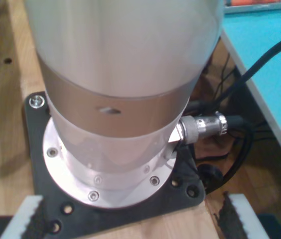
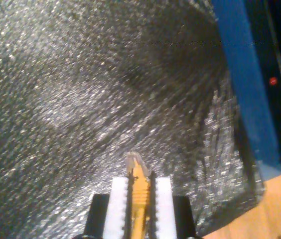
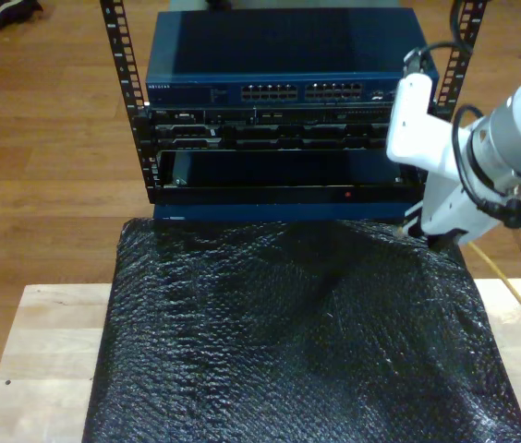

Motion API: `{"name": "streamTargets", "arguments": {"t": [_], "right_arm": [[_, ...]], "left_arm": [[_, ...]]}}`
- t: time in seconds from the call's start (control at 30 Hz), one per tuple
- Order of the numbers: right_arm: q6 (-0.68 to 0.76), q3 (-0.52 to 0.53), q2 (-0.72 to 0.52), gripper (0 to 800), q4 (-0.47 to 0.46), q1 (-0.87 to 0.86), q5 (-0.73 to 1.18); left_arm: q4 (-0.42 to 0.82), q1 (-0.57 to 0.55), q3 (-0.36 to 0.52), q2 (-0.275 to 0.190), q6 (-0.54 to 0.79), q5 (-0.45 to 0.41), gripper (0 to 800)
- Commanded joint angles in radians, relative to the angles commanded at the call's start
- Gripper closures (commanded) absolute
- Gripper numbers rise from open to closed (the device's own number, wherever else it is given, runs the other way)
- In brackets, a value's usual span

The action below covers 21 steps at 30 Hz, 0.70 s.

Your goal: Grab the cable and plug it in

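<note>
The yellow-orange cable (image 2: 139, 201) is pinched between the white toothed pads (image 2: 118, 204) of my second gripper (image 2: 137, 181), which is shut on it. Its clear plug (image 2: 133, 162) sticks out past the fingertips, over a black bubble-wrap sheet (image 2: 70, 99). In the exterior view this gripper (image 3: 415, 229) hangs at the right, at the sheet's far edge just in front of the rack, and the cable (image 3: 512, 280) trails off to the right behind it. My first gripper (image 1: 134, 219) is open with nothing between its pads (image 1: 28, 216), and it faces its own arm's base (image 1: 115, 99).
A rack holds a blue network switch (image 3: 279, 55) with a row of ports (image 3: 284, 92) and darker units below. The black sheet (image 3: 297, 332) covers the wooden table (image 3: 48, 341). Near the first arm's base lie black cables (image 1: 240, 149) and a teal tabletop (image 1: 275, 59).
</note>
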Motion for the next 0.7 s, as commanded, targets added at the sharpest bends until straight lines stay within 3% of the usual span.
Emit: {"name": "streamTargets", "arguments": {"t": [0.27,0.53,0.7], "right_arm": [[0.0,0.002,0.014,800,0.0,0.002,0.0],[0.0,-0.005,0.052,800,0.003,0.002,-0.008],[0.002,-0.006,0.071,800,0.005,0.002,-0.012]], "left_arm": [[-0.002,0.078,0.006,-0.005,0.109,-0.023,1],[-0.006,0.153,0.127,-0.009,0.207,-0.279,0],[-0.008,0.158,0.144,-0.009,0.227,-0.311,0]]}}
